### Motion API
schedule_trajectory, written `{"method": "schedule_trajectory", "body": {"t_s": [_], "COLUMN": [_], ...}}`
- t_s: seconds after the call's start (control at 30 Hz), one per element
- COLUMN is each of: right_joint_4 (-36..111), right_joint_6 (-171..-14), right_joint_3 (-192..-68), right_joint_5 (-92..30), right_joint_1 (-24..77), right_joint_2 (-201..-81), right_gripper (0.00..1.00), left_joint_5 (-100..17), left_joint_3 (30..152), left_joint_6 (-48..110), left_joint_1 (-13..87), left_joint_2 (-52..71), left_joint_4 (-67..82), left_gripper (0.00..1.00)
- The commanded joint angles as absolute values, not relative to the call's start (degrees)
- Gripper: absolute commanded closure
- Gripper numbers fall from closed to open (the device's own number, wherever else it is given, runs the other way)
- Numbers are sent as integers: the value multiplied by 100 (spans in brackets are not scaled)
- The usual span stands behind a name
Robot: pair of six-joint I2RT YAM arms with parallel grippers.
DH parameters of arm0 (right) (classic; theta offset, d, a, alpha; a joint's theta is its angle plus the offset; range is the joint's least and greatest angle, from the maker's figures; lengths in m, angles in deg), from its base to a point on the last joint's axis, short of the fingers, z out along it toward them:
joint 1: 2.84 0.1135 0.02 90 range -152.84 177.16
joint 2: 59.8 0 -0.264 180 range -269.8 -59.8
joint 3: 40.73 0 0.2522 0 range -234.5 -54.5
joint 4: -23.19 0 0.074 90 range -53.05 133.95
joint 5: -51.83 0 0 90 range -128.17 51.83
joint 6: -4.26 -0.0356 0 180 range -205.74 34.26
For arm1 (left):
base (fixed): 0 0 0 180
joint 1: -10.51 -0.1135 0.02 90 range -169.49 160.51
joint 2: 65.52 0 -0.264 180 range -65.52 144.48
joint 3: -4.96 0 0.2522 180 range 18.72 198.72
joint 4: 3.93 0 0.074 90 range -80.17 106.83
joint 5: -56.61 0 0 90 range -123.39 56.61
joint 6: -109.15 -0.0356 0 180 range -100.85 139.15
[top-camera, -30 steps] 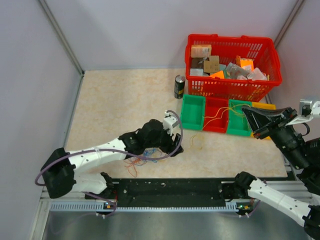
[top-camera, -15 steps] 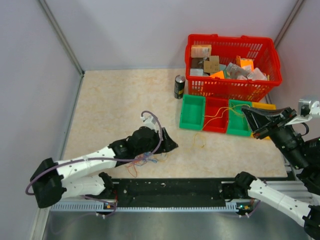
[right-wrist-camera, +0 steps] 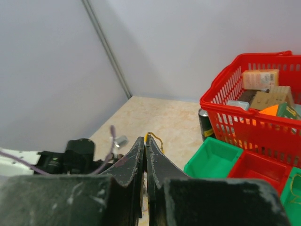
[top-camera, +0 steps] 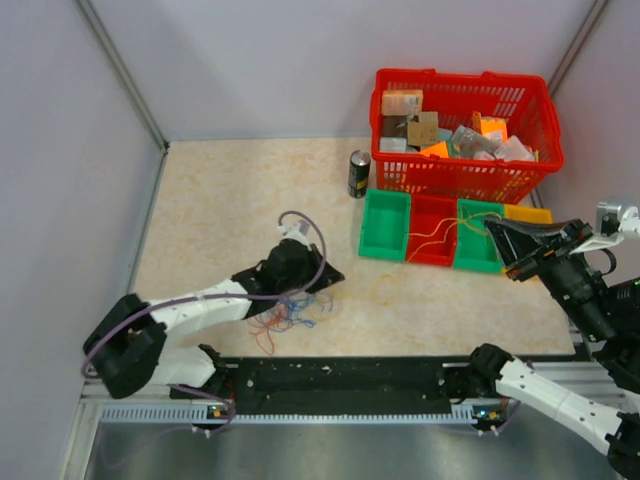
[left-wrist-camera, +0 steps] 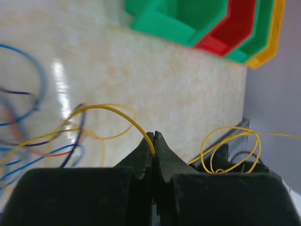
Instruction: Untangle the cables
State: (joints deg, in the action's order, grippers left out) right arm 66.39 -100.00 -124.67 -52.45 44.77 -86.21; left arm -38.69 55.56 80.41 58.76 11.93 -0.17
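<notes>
On the table (top-camera: 220, 220), just on the near side of the left claw (top-camera: 330, 278): the cables (top-camera: 290, 318), a loose heap of blue, red and orange loops. Spread wider from left to right than from front to back, with curls turning every way and no single heading.

Left claw (left-wrist-camera: 154, 137) low over the table, jaws pressed together, pinching a yellow cable (left-wrist-camera: 106, 109) at the very tips. From the pinch, a smooth arch up and to the left in the wrist view, then down among blue and orange strands. To the right of the tips, a loose yellow coil (left-wrist-camera: 230, 147), its strand running back to the claw.

Right claw (top-camera: 492, 228) raised above the second green bin (top-camera: 475, 245), jaws fully together, pointing left. One more yellow strand (top-camera: 440, 236) stretched lengthwise from the table edge of the red bin (top-camera: 432, 215) across to those tips. Hard to tell whether gripped or only touching.
</notes>
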Motion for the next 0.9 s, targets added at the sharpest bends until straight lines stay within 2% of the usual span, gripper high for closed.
{"method": "schedule_trajectory", "body": {"t_s": [0.0, 0.03, 0.13, 0.2, 0.4, 0.53, 0.73, 0.87], "right_joint_4": [7007, 7192, 7290, 7220, 7035, 7018, 7343, 7291], "right_joint_6": [-9832, -9718, -9384, -9146, -8794, -8917, -8794, -9127], "right_joint_3": [-12787, -12858, -12894, -12859, -12683, -12490, -12814, -12719], "right_joint_5": [-6229, -6904, -8987, -9571, -9820, -9391, -10013, -9619], "right_joint_1": [4523, 4532, 4523, 4523, 4523, 4523, 4532, 4523], "right_joint_2": [-8537, -8494, -8187, -7958, -7816, -7834, -7774, -7395], "right_gripper": [100, 100, 100, 100, 100, 100, 100, 100], "left_joint_5": [-2273, -1467, -494, -46, 677, 712, 1441, 1249], "left_joint_3": [4897, 4817, 4764, 4816, 4895, 5045, 5511, 5397], "left_joint_6": [7813, 7787, 7393, 7137, 6785, 6566, 6240, 6187], "left_joint_1": [5254, 5131, 4718, 4524, 4470, 4479, 4470, 4470], "left_joint_2": [-509, -914, -2136, -2805, -3809, -3600, -3309, -3554], "left_joint_4": [1116, 1550, 2790, 3371, 4085, 4007, 4542, 4262], "left_gripper": [100, 100, 100, 100, 100, 100, 100, 100]}}
